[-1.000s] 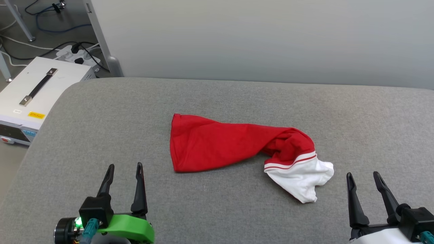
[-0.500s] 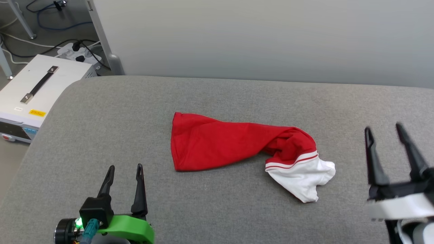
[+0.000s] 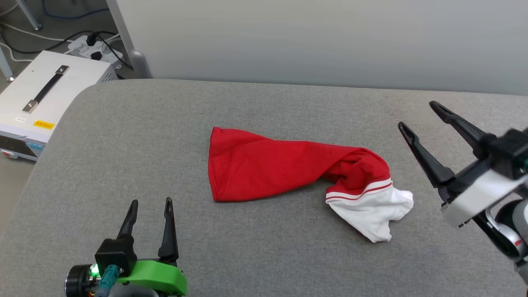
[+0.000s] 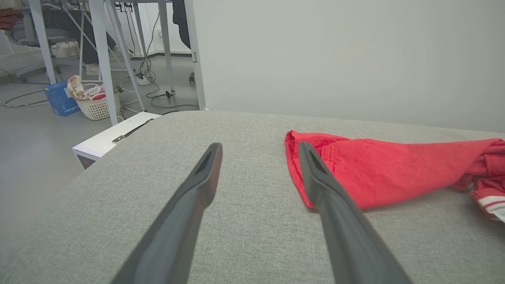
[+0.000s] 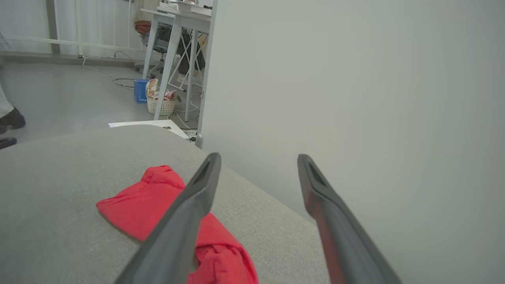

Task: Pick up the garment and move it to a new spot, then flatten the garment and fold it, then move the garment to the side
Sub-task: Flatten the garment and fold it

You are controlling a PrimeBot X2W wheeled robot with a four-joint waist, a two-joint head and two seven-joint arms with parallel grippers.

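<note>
Grey felt-like fabric covers the wide surface (image 3: 136, 156), which backs onto a plain pale wall panel (image 3: 330, 41). Near its middle lies the bunched red jersey T-shirt (image 3: 284, 165), its red body stretched toward the robot's left and its white sleeve (image 3: 371, 210) with striped trim crumpled at the right end. The left end effector (image 3: 150, 202), on a green mount, hovers low by the near edge with its dark fingers spread and empty, apart from the shirt. The right end effector (image 3: 417, 114) hangs tilted leftward near the white sleeve, its fingers wide and holding nothing. Beside the surface's far left corner stands a white box with a black handle (image 3: 45, 95).
</note>
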